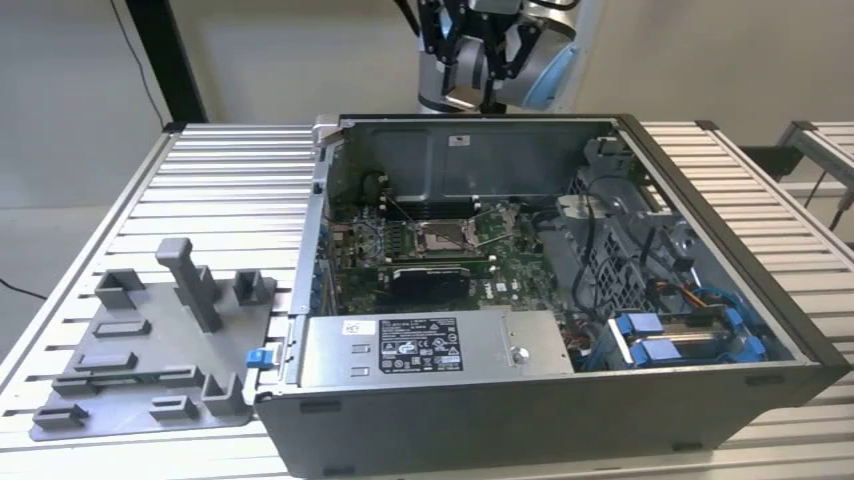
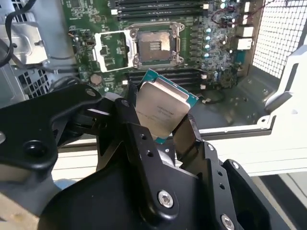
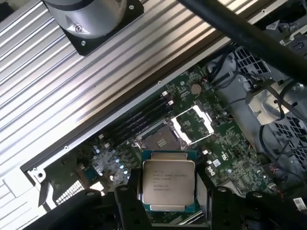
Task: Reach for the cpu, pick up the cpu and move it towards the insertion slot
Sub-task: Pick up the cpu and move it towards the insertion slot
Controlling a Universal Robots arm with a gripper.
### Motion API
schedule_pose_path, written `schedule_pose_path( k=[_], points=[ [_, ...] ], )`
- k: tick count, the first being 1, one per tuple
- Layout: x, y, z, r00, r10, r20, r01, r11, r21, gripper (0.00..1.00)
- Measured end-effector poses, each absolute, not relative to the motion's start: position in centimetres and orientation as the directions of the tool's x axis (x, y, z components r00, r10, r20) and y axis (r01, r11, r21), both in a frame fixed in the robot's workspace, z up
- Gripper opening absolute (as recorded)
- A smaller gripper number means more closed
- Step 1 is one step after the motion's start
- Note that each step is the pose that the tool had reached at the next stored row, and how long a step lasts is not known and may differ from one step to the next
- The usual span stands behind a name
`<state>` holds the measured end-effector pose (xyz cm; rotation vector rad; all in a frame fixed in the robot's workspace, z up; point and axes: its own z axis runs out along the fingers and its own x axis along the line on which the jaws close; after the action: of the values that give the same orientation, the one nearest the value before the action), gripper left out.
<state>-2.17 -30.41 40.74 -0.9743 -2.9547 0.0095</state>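
Observation:
In both wrist views the cpu [image 2: 160,109] [image 3: 168,184], a flat square chip with a silvery top and a green rim, sits clamped between my black fingers [image 2: 128,106]. My gripper [image 2: 160,116] [image 3: 168,192] is shut on it and holds it in the air above the motherboard. The insertion slot [image 1: 441,237] [image 2: 152,46] [image 3: 159,140] lies below on the green board, its metal frame swung open and its brownish centre bare. In the exterior view my arm [image 1: 487,60] hangs above the back wall of the open computer case.
The open computer case [image 1: 787,330] lies on a ribbed aluminium table [image 1: 214,190]. A silver power-supply box [image 1: 420,345] sits at its front, blue drive bays [image 1: 681,335] at the exterior view's right. A grey tray [image 1: 147,350] with blocks and posts stands left of the case.

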Motion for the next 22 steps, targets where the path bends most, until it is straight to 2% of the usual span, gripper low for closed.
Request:
schedule_pose_path(
  k=[22],
  points=[
    [-2.17, -30.41, 40.45, -0.541, 0.841, 0.027, 0.841, 0.541, -0.015, 0.00]
  ],
)
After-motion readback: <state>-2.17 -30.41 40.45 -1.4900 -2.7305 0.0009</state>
